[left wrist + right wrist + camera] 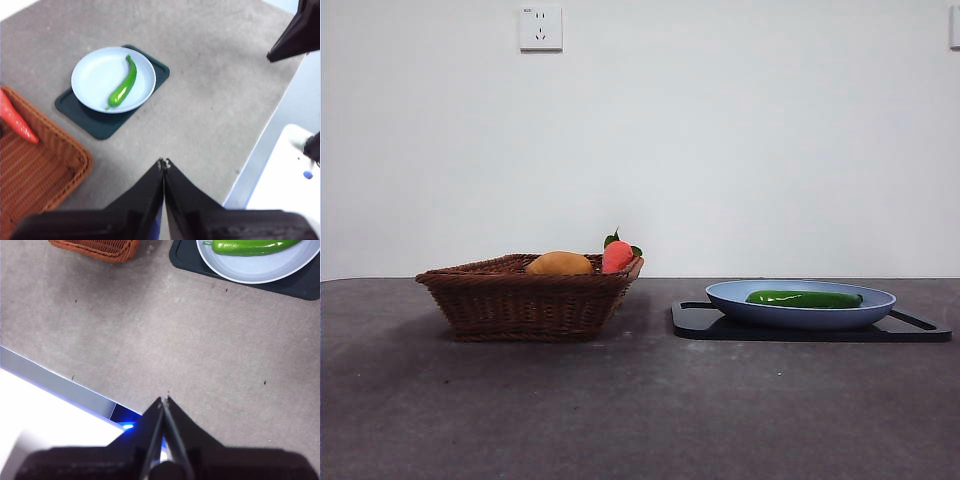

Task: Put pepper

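Note:
The long glossy green pepper [804, 298] lies in the blue plate [740, 297] at the right of the table. It also shows in the left wrist view [123, 86] and the right wrist view [250, 247]. The plate [95, 75] [260, 270] rests on a dark mat [700, 322]. My left gripper [164, 162] is shut and empty, high above the table and away from the plate. My right gripper [165, 400] is shut and empty, above bare table near the front edge. Neither gripper shows in the front view.
A brown wicker basket [520, 295] stands left of the plate, holding a rounded orange-yellow fruit [558, 263] and a red fruit with green leaves [618, 255]. The basket also shows in both wrist views [45, 165] [100, 247]. The table's front edge [60, 387] lies near my right gripper.

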Controlling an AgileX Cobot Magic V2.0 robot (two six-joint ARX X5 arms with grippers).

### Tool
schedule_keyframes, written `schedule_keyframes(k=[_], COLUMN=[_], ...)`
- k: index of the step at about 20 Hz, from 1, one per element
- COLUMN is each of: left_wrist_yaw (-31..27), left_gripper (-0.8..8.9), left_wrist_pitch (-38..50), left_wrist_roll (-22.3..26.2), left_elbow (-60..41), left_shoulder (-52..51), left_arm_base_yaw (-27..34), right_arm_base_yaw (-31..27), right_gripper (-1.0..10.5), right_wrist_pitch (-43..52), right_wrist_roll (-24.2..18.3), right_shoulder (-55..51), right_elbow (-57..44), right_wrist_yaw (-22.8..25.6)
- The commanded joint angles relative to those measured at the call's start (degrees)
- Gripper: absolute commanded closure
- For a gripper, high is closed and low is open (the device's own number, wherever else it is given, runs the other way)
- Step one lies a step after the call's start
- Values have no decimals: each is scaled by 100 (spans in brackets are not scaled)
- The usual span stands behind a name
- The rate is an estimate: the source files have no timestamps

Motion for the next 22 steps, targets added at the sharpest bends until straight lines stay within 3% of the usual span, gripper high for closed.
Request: schedule_keyframes(k=[1,3,5,7,11,14,17,22], left_wrist_yaw=[-9,-20,-155,-387,-142,284,310,282], left_gripper=[807,807,807,805,805,805,805,805], left_wrist_pitch=[238,358,468,957,2597,4273,5543,5923], left_wrist_roll=[48,48,398,503,713,706,667,662], left_elbow=[131,131,131,118,-313,-1556,-3045,-5093], left_shoulder=[52,52,17,-92,-649,-1534,-2524,-4089], left_arm_base_yaw=[-31,-26,94,466,1631,2736,3665,4715], right_arm_base_yaw=[9,9,9,9,9,9,9,9], right_gripper=[936,936,936,936,936,936,936,936], right_wrist_pitch=[37,39,39,39,39,39,39,39], right_wrist_roll=[33,33,33,33,33,33,33,33], right_shoulder=[35,35,35,39,39,39,39,39], right_elbow=[103,103,103,101,103,103,103,101], right_wrist_yaw=[15,15,15,15,15,15,15,15])
